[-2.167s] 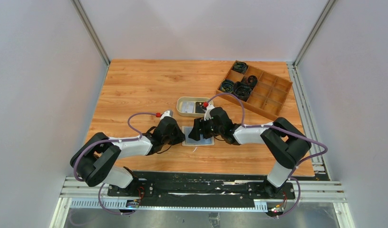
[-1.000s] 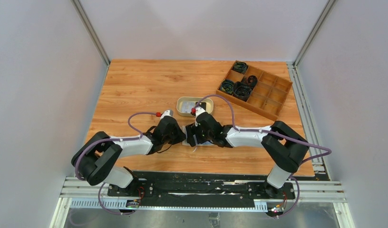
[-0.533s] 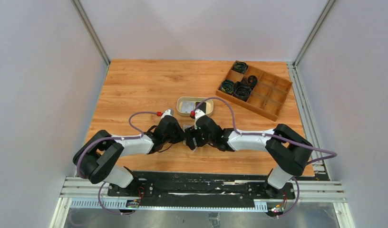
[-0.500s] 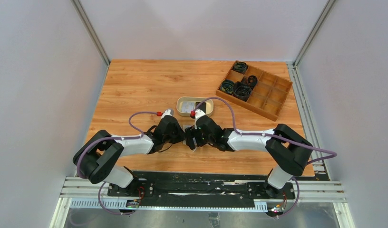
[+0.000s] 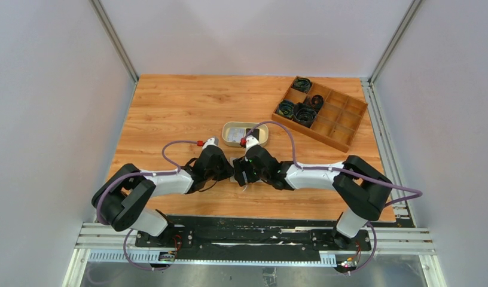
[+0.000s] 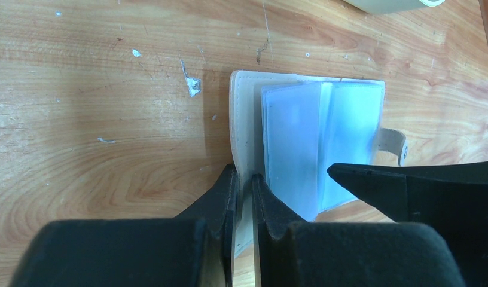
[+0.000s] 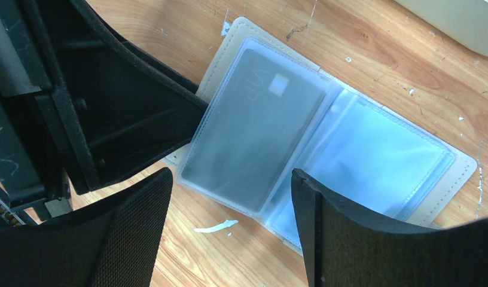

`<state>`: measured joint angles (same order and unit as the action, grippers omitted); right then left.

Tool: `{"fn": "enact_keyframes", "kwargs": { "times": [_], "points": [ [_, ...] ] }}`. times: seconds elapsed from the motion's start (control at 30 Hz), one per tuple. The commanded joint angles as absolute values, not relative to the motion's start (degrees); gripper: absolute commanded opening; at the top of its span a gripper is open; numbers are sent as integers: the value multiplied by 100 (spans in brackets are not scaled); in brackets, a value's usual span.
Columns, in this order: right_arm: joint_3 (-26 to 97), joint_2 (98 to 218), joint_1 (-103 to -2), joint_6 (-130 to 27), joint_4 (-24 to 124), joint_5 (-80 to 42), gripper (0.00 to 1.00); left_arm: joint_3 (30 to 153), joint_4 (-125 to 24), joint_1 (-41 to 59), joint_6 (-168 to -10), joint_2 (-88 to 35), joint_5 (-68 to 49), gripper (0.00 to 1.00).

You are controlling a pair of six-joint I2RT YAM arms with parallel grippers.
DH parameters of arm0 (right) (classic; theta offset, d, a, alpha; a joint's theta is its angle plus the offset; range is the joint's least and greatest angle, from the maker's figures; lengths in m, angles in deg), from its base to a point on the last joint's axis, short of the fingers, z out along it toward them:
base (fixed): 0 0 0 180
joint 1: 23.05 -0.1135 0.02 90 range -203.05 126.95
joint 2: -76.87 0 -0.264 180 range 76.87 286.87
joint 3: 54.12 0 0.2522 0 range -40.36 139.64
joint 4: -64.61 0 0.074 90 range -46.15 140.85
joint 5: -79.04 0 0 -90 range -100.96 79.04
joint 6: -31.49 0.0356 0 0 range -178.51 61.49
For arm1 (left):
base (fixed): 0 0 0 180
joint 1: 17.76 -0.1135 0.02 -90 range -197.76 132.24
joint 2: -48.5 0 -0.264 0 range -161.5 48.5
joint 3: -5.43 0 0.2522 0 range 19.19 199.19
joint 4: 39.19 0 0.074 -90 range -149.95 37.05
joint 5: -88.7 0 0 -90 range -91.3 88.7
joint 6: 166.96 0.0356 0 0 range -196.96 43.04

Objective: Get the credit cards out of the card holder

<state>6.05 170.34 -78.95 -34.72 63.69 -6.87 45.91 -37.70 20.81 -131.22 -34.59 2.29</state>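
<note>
The small, flat, cream card holder lies open on the wooden counter, just in front of the 2 arms. Its clear plastic pockets face up.

The left pincer is clenched on the cream edge of the card holder's left leaf. It looks like it is pinning the holder down so it cannot slide.

The right pincer is released, with its 2 fingers spread wide. It hangs just over the open pockets and holds nothing.

A dark grey plastic card sits inside the left pocket. A pale blue plastic card seems to sit in the right pocket, but the shiny plastic makes it hard to be sure.

So the task is already under way. The holder is open and held, which is the first part. Some cards are already out, as far as these views show. Each card has to be pinched at an edge and slid out of its pocket, 1 at a time.

An oval beige dish stands just behind the pincers. Cards lie in it, too small to tell which. A brown wooden tray with many boxes sits well apart at the far right.
</note>
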Motion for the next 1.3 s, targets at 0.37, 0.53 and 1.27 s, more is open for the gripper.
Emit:
{"fn": "enact_keyframes", "kwargs": {
  "times": [0.37, 0.53, 1.27],
  "points": [
    [967, 17391, -7966, -3540, 6201, -492, 76, 4513, -4508, 2038, -12918, -3781, 389, 0],
    [949, 17388, -7950, -3620, 6094, -324, 77, 4512, -4521, 2038, -12900, -3780, 395, 0],
    [746, 17229, -7395, -3730, 5614, -216, 77, 4504, -4584, 2038, -12848, -3763, 379, 0]
  ]
}}
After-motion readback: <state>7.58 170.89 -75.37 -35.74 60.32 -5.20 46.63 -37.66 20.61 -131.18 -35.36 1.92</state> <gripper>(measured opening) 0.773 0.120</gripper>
